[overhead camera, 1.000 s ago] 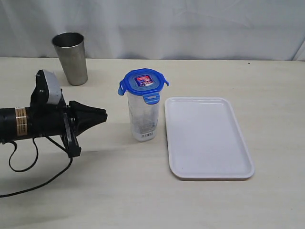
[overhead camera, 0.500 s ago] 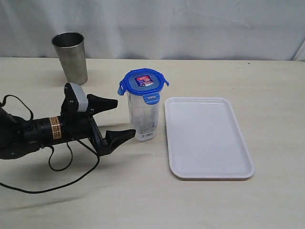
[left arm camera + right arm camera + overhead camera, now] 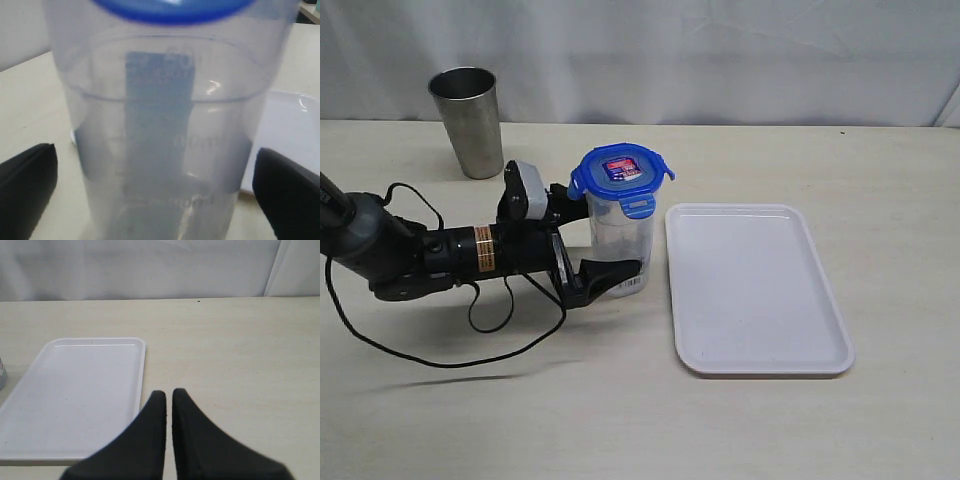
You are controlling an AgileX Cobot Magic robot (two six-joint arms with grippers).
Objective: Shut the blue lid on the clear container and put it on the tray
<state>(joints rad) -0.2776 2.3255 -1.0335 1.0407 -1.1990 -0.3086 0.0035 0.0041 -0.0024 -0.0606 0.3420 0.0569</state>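
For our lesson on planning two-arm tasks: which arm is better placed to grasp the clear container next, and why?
Left. The left gripper is open with a finger on each side of the clear container; the right gripper is shut, apart from it, near the tray.

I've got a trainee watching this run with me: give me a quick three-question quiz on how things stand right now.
1. True or false: the clear container, with the blue lid on top, stands off the tray.
2. The left claw is: A) shut on the lid; B) open, one finger either side of the container; C) over the tray.
3. Which claw is shut?

Key: 1 true; 2 B; 3 the right claw.
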